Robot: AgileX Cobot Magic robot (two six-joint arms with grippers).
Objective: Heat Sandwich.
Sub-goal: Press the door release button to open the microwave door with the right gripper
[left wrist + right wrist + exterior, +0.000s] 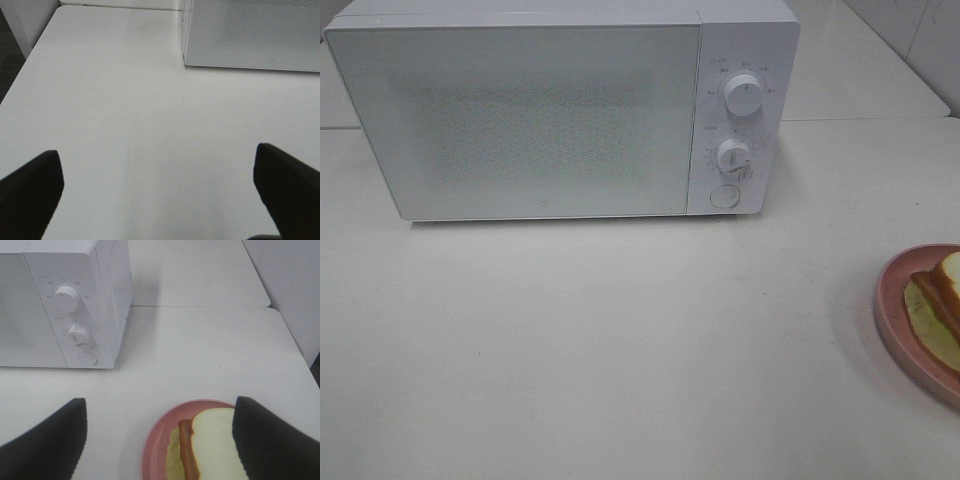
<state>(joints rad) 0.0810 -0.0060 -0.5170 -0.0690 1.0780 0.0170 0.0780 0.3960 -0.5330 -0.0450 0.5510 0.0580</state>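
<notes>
The sandwich (942, 298), white bread with a reddish meat layer and pale yellow-green filling, lies on a round pink plate (892, 300) at the table's right edge. In the right wrist view the sandwich (210, 447) sits just below and between the spread fingers of my right gripper (160, 442), which is open and holds nothing. The white microwave (560, 105) stands at the back with its door closed; it also shows as the microwave (60, 305) and microwave (250, 35). My left gripper (160, 195) hovers open over bare table. Neither arm shows in the exterior high view.
The microwave has two round knobs (744, 95) and a door button (724, 195) on its right panel. The white table (620, 340) stretches in front of it. A table seam and a second surface lie behind, with a dark floor gap beyond the table edge (10, 55).
</notes>
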